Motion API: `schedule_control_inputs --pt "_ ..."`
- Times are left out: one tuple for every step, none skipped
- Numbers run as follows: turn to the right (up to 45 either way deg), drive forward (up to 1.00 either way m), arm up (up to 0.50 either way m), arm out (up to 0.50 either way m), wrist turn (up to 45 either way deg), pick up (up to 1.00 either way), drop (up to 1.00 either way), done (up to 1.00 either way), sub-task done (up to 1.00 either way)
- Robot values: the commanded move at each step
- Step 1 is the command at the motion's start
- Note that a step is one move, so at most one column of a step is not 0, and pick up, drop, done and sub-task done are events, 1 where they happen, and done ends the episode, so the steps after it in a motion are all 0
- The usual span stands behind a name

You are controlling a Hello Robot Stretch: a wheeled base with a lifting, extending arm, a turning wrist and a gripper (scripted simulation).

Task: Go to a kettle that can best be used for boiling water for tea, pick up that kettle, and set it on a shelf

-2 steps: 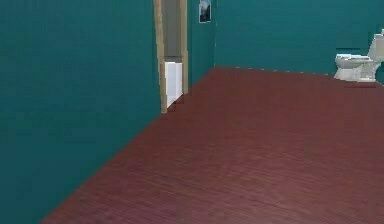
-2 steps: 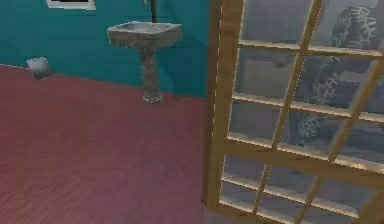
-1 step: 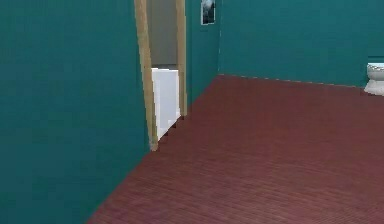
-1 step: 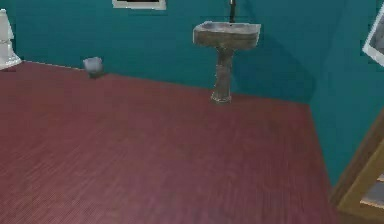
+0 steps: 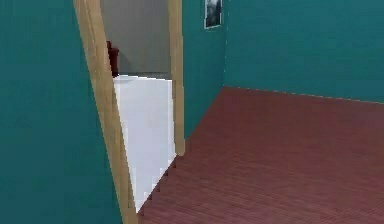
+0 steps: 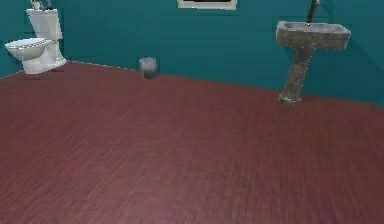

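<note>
Forward view: pale wooden door frame [image 5: 100,100] stands close; driving through, the base could clip it. The kettle perhaps lies beyond; its place and the hand's state I cannot tell.

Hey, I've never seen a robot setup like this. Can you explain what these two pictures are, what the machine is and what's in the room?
These are simulator renders from two cameras on one wheeled robot that has a single arm. The forward view looks ahead and slightly down: a wooden door frame with a white floor beyond it, teal walls, a reddish wood floor and a picture hung high on the wall. The arm side view looks out to the side where the arm reaches: a white toilet, a small grey container by the wall and a stone pedestal sink. It looks like a bathroom.
</note>
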Motion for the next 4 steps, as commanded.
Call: schedule_control_inputs --pt "0.0 1.00 0.00 0.00 0.0 0.00 0.00 0.00 0.00" --pt "0.0 0.05 0.00 0.00 0.0 0.00 0.00 0.00 0.00" --pt "-21.0 0.00 0.00 0.00 0.0 0.00 0.00 0.00 0.00" --pt "0.0 0.30 0.00 0.00 0.0 0.00 0.00 0.00 0.00"
